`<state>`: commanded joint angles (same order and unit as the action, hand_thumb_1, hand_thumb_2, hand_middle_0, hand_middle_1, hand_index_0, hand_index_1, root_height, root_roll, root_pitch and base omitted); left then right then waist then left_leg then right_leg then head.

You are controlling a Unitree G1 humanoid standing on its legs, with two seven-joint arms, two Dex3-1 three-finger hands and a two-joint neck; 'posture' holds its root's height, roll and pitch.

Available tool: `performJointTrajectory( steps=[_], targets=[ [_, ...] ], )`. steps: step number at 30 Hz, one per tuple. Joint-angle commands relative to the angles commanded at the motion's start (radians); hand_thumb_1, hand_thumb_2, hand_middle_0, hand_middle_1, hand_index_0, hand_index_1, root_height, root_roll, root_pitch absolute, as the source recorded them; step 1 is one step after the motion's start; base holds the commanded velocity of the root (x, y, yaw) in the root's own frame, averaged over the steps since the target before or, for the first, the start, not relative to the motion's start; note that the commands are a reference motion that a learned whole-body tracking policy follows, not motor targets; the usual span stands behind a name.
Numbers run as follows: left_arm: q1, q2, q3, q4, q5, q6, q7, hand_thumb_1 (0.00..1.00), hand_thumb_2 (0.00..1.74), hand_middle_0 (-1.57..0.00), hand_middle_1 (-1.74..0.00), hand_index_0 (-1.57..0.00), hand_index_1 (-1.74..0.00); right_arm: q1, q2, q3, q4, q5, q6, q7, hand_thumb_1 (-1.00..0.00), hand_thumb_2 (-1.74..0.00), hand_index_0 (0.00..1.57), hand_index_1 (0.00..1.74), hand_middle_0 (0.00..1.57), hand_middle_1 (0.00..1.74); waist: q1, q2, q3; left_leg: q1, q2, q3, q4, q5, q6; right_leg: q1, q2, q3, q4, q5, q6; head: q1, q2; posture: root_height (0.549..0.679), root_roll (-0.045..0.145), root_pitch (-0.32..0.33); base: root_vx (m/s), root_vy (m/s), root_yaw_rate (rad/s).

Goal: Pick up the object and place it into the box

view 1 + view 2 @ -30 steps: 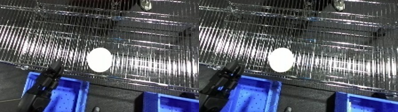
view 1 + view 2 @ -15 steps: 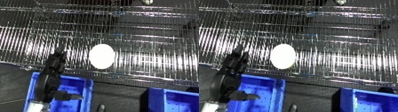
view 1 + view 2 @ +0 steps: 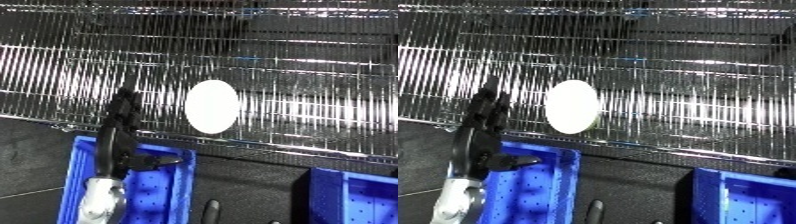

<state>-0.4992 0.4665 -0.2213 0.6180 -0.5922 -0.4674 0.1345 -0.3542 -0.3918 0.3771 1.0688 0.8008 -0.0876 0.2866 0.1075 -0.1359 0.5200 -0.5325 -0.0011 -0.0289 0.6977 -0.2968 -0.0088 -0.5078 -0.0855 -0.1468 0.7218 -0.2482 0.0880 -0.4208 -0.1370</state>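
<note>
Reaching up from the lower left, over the blue bin (image 3: 133,185), with the left hand (image 3: 120,125): fingers straight and released, nothing held, thumb jutting out sideways over the bin's floor. Higher and further forward than 1.0 s ago, fingertips now across the front edge of the wire shelf (image 3: 293,65) where earlier they only neared it. Closer to the white oval object (image 3: 211,106) as well, yet apart from it, just to its left. Judged from that: an approach under way, pick not yet made, placing not begun.

Lying flat on the wires near the shelf's front edge, a little left of its middle, that white oval object; no shift of its own apparent across the 1.0 s, only a small drift of the whole picture, put down to the camera.

Waiting directly below the front edge, the bin; a short carry back and down, by the look of it.

Shown better in the right eye view: the forearm (image 3: 460,200) low at the left edge, and more bare shelf right of the object. Shown better in the left eye view: the bin's left wall. Visible in both, a second blue bin (image 3: 355,197) at the lower right corner. Right hand: only dark tips at the bottom edge, possibly its fingers, state impossible to tell.
</note>
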Motion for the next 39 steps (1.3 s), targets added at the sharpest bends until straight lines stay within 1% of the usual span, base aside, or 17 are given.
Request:
performJointTrajectory(
  steps=[6,13,18,24,27,30,35,39],
  targets=[
    [-0.034,-0.013,-0.027,0.027,0.013,0.003,-0.015,0.0,0.0,0.0,0.0,0.0,0.0,0.0,0.008,0.01,-0.026,0.004,0.007,-0.02,0.0,0.0,0.0,0.0,0.0,0.0,-0.015,-0.007,0.0,-0.015,0.005,0.0,0.016,-0.011,0.0018,-0.017,0.0044,0.005,0.007,0.002,0.0027,-0.001,0.028,0.635,-0.012,0.085,0.01,-0.011,-0.044],
    [-0.079,-0.018,-0.047,0.038,0.024,0.0,-0.018,0.0,0.0,0.0,0.0,0.0,0.0,0.003,0.017,0.021,-0.047,0.02,0.015,-0.038,0.0,0.0,0.0,0.0,0.0,0.0,-0.033,-0.013,0.0,-0.028,0.011,0.0,0.027,-0.018,0.0011,-0.032,0.0107,0.01,0.005,0.006,0.0042,-0.004,0.047,0.635,-0.013,0.095,0.019,-0.02,-0.045],
    [-0.106,-0.032,-0.061,0.041,0.04,-0.004,-0.003,0.0,0.0,0.0,0.0,0.0,0.0,0.009,0.025,0.025,-0.05,0.037,0.006,-0.045,0.0,0.0,0.0,0.0,0.0,0.0,-0.042,-0.014,0.0,-0.041,0.009,-0.002,0.043,-0.027,0.0035,-0.045,0.0136,0.013,0.017,0.002,0.0013,-0.006,0.062,0.634,-0.012,0.102,0.029,-0.016,-0.026],
    [-0.137,-0.037,-0.065,0.042,0.051,0.003,0.019,0.0,0.0,0.0,0.0,0.0,0.0,0.023,0.029,0.033,-0.073,0.05,-0.002,-0.05,0.0,0.0,0.0,0.0,0.0,0.0,-0.055,-0.019,0.0,-0.052,0.007,-0.002,0.062,-0.039,0.0045,-0.056,0.0213,0.018,0.027,-0.005,-0.0026,-0.009,0.065,0.633,-0.011,0.107,0.035,-0.011,-0.039],
    [-0.155,-0.037,-0.068,0.045,0.05,0.022,0.025,0.15,0.26,-0.24,-0.26,-0.24,-0.26,0.032,0.032,0.038,-0.088,0.06,-0.013,-0.054,0.0,0.0,0.0,0.0,0.0,0.0,-0.062,-0.022,0.0,-0.055,0.006,-0.001,0.066,-0.042,0.0056,-0.059,0.0252,0.021,0.029,-0.006,-0.0037,-0.009,0.067,0.632,-0.011,0.11,0.026,-0.009,-0.032],
    [-0.174,-0.038,-0.074,0.057,0.047,0.042,0.028,0.3,0.52,-0.47,-0.52,-0.47,-0.52,0.033,0.031,0.042,-0.103,0.065,-0.014,-0.059,0.0,0.0,0.0,0.0,0.0,0.0,-0.07,-0.026,0.0,-0.058,0.006,0.001,0.069,-0.043,0.0052,-0.062,0.0286,0.024,0.029,-0.006,-0.0045,-0.014,0.069,0.632,-0.011,0.112,0.013,-0.003,-0.039],
    [-0.209,-0.037,-0.078,0.085,0.047,0.06,0.034,0.55,0.96,-0.86,-0.96,-0.86,-0.96,0.036,0.03,0.053,-0.126,0.066,-0.015,-0.062,0.0,0.0,0.0,0.0,0.0,0.0,-0.084,-0.034,0.0,-0.058,0.012,0.004,0.072,-0.047,0.0055,-0.065,0.033,0.029,0.028,-0.006,-0.004,-0.032,0.074,0.632,-0.012,0.115,0.004,0.0,-0.054],
    [-0.232,-0.038,-0.078,0.103,0.049,0.068,0.038,0.75,1.3,-1.18,-1.3,-1.18,-1.3,0.037,0.033,0.062,-0.138,0.068,-0.022,-0.066,0.0,0.0,0.0,0.0,0.0,0.0,-0.091,-0.038,0.0,-0.056,0.014,0.006,0.069,-0.047,0.0048,-0.064,0.0363,0.031,0.023,-0.005,-0.0049,-0.031,0.074,0.633,-0.012,0.116,-0.004,-0.003,-0.022]
  ],
)
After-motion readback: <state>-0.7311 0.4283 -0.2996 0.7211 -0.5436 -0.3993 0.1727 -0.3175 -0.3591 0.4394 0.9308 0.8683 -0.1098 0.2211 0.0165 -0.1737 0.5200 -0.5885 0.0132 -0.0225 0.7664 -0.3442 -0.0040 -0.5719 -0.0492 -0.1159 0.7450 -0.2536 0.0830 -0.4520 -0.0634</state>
